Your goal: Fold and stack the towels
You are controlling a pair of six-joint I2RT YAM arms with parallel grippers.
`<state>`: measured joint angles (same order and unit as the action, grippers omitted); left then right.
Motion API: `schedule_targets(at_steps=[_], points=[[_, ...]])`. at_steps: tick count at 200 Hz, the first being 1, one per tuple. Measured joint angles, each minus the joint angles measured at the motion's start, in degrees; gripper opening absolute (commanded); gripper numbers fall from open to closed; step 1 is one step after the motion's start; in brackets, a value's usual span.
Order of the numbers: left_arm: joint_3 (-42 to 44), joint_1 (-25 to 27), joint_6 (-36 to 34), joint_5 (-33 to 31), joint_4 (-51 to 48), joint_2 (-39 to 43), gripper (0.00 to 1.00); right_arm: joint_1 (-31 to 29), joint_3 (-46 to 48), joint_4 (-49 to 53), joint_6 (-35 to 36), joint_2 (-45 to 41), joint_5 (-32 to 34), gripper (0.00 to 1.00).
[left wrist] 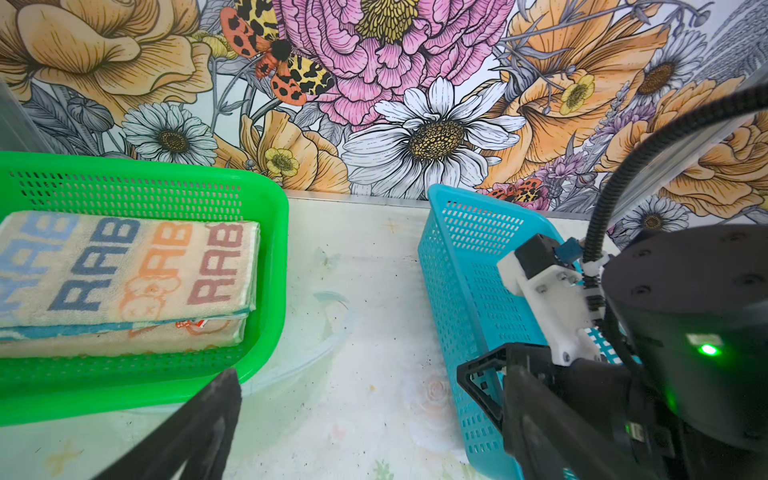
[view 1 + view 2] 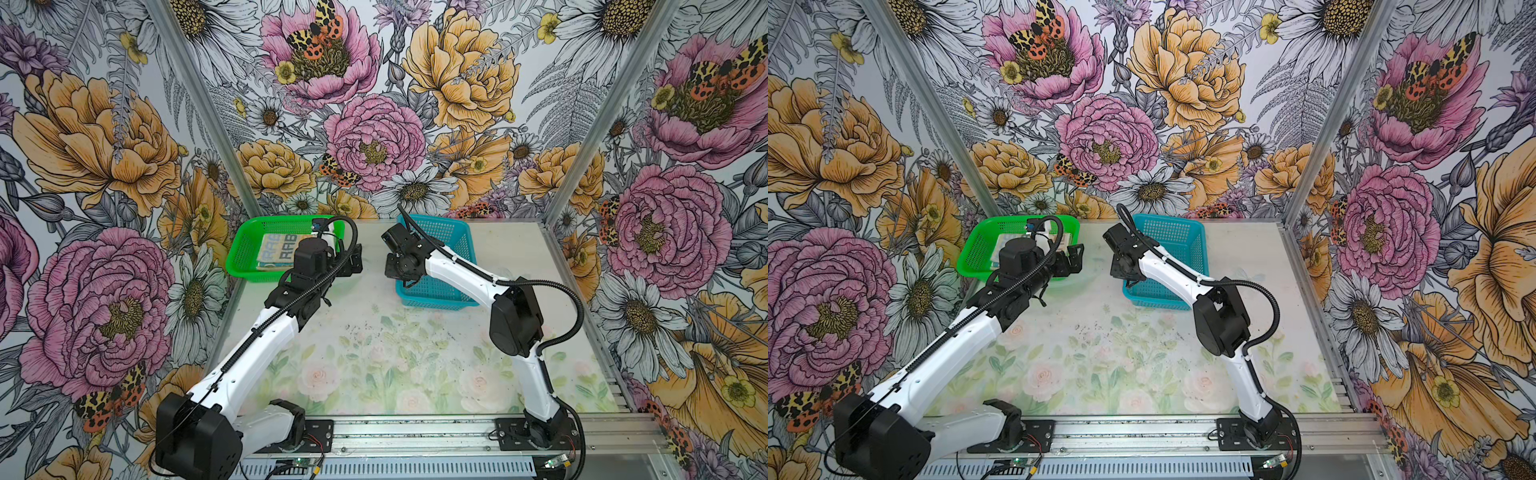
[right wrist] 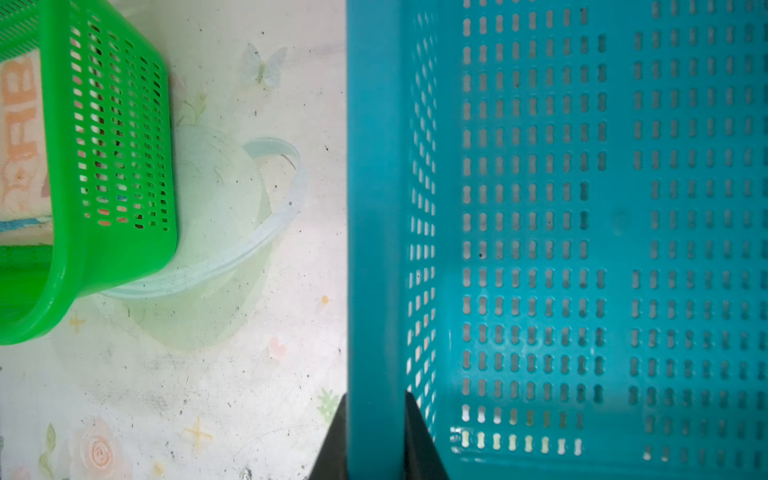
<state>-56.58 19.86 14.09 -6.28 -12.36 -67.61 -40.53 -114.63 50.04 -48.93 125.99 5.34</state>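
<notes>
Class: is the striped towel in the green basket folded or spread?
Folded: the striped towel lies as a compact rectangle with layered edges inside the green basket.

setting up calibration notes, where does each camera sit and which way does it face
Top views: high above the near edge, looking down and forward over the table; both arms show whole, left gripper and right gripper.
Left wrist: low over the table, facing the back wall; folded towels in green basket, two own fingers.
Right wrist: straight down on blue basket; fingers straddle its rim.
Shared: both wrist views show both baskets.
</notes>
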Motion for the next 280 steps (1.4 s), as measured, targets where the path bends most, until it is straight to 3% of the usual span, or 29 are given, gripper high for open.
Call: schedule_targets(at_steps=[17, 39, 56, 120, 142, 186, 224, 252, 280], points=[[0.0, -0.3, 0.6, 0.0, 0.1, -0.3, 0.99, 0.0, -0.7, 0.3, 0.0, 0.7, -0.1, 0.07], [0.1, -0.3, 0.7, 0.0, 0.3, -0.4, 0.99, 0.0, -0.8, 0.4, 0.3, 0.9, -0.2, 0.21], [0.3, -0.3, 0.8, 0.0, 0.6, -0.4, 0.99, 0.0, -0.8, 0.0, 0.6, 1.0, -1.3, 0.37], [1.0, -0.1, 0.8, -0.2, 0.8, -0.4, 0.99, 0.2, -0.5, -3.2, 3.3, 1.4, -5.2, 0.77], [1.0, 0.6, 0.4, -1.0, 0.8, -0.3, 0.99, 0.3, 1.4, -3.5, 4.7, -0.5, -4.9, 0.99], [0.6, -3.4, -1.4, -1.3, 0.2, -0.1, 0.99, 3.1, 9.8, -3.9, 11.6, -13.3, -2.0, 0.99], [2.0, -10.4, -2.7, -3.7, 3.4, -0.3, 0.99, 14.7, 22.1, -6.3, 17.4, -30.8, 4.5, 0.99], [10.5, -13.7, -3.4, -8.9, 10.1, -1.0, 0.99, 24.8, 35.8, -10.8, 21.6, -40.2, 11.7, 0.99], [20.7, -13.0, -4.1, -15.3, 16.0, -3.5, 0.99, 31.2, 51.8, -18.4, 24.1, -46.6, 14.9, 0.99]])
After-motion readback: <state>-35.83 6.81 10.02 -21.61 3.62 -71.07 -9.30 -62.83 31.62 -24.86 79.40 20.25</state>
